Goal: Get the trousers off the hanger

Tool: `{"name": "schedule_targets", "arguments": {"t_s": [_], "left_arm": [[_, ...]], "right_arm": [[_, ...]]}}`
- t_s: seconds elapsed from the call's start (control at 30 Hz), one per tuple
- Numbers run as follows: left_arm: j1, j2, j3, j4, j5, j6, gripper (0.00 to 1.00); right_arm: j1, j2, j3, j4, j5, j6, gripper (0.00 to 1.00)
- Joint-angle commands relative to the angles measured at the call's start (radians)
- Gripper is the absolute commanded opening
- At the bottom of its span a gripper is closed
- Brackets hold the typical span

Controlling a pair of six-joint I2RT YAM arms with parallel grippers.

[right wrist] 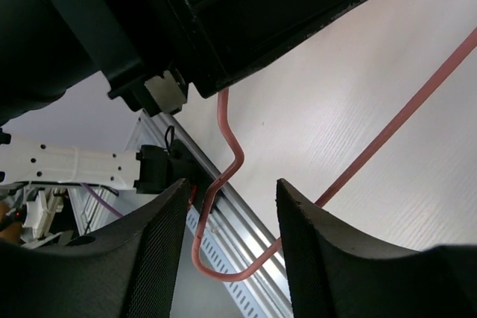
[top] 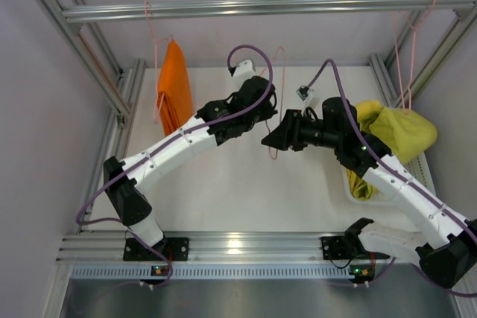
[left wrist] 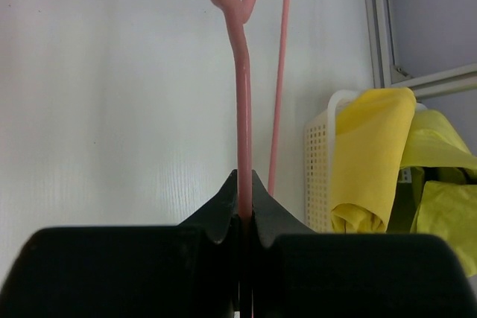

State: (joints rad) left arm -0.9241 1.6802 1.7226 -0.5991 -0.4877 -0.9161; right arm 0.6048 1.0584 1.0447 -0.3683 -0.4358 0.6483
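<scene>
Left gripper (left wrist: 243,214): my jaws clamped tight on the pink hanger (left wrist: 242,109).
Right gripper (right wrist: 232,214): my jaws spread wide, its wire between them.

The left arm (top: 175,143) and right arm (top: 406,184) have white shells, black joints, purple cables (top: 257,47) and black bases (top: 155,247) on the aluminium rail (top: 238,247). The left gripper (left wrist: 242,178) and right gripper (right wrist: 232,188) are matte black.
</scene>
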Motion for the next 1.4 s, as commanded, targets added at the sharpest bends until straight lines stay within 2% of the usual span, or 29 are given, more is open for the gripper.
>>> {"name": "schedule_targets", "arguments": {"t_s": [0.0, 0.1, 0.17, 0.2, 0.27, 0.3, 0.4, 0.43, 0.53, 0.57, 0.63, 0.67, 0.8, 1.0, 1.13, 1.27, 1.37], "left_arm": [[-0.004, 0.012, 0.057, 0.041, -0.026, 0.01, 0.0], [-0.004, 0.018, 0.066, 0.042, -0.023, 0.011, 0.0], [-0.004, 0.018, 0.065, 0.044, -0.02, 0.013, 0.0], [-0.005, 0.018, 0.065, 0.044, -0.02, 0.013, 0.0], [-0.004, 0.015, 0.055, 0.047, -0.014, 0.013, 0.0], [-0.005, 0.013, 0.051, 0.048, -0.009, 0.014, 0.0], [-0.004, 0.001, 0.029, 0.056, -0.008, 0.026, 0.05], [-0.004, -0.007, 0.022, 0.061, -0.003, 0.029, 0.18], [-0.002, -0.03, -0.012, 0.078, 0.018, 0.042, 0.46], [-0.002, -0.037, -0.02, 0.085, 0.027, 0.054, 0.61], [0.001, -0.059, -0.041, 0.1, 0.052, 0.062, 0.77], [0.004, -0.068, -0.046, 0.111, 0.067, 0.083, 0.98], [0.007, -0.12, -0.077, 0.159, 0.107, 0.131, 0.99], [0.011, -0.27, -0.225, 0.332, 0.195, 0.197, 0.99], [0.019, -0.356, -0.297, 0.358, 0.247, 0.267, 0.99], [0.028, -0.43, -0.325, 0.352, 0.325, 0.455, 0.99], [0.074, -0.461, -0.307, 0.328, 0.398, 0.542, 0.99]], "right_arm": [[0.015, 0.014, -0.012, 0.078, -0.02, 0.04, 0.48], [0.013, 0.028, -0.025, 0.109, -0.032, 0.073, 0.47], [0.004, 0.038, -0.026, 0.129, -0.046, 0.094, 0.4], [-0.002, 0.041, -0.025, 0.137, -0.052, 0.099, 0.29], [-0.014, 0.043, -0.017, 0.138, -0.063, 0.102, 0.15], [-0.025, 0.04, -0.012, 0.137, -0.073, 0.102, 0.03], [-0.052, 0.026, -0.017, 0.126, -0.093, 0.108, 0.0], [-0.059, 0.022, -0.018, 0.126, -0.101, 0.111, 0.0], [-0.092, 0.003, -0.028, 0.127, -0.129, 0.119, 0.0], [-0.111, -0.008, -0.035, 0.129, -0.144, 0.12, 0.0], [-0.128, -0.018, -0.043, 0.143, -0.161, 0.126, 0.0], [-0.143, -0.026, -0.048, 0.147, -0.175, 0.129, 0.0], [-0.172, -0.047, -0.08, 0.166, -0.198, 0.142, 0.0], [-0.22, -0.08, -0.13, 0.206, -0.254, 0.181, 0.0], [-0.278, -0.103, -0.146, 0.264, -0.32, 0.232, 0.0], [-0.333, -0.139, -0.134, 0.357, -0.423, 0.278, 0.0], [-0.359, -0.147, -0.098, 0.423, -0.471, 0.338, 0.0]]}}
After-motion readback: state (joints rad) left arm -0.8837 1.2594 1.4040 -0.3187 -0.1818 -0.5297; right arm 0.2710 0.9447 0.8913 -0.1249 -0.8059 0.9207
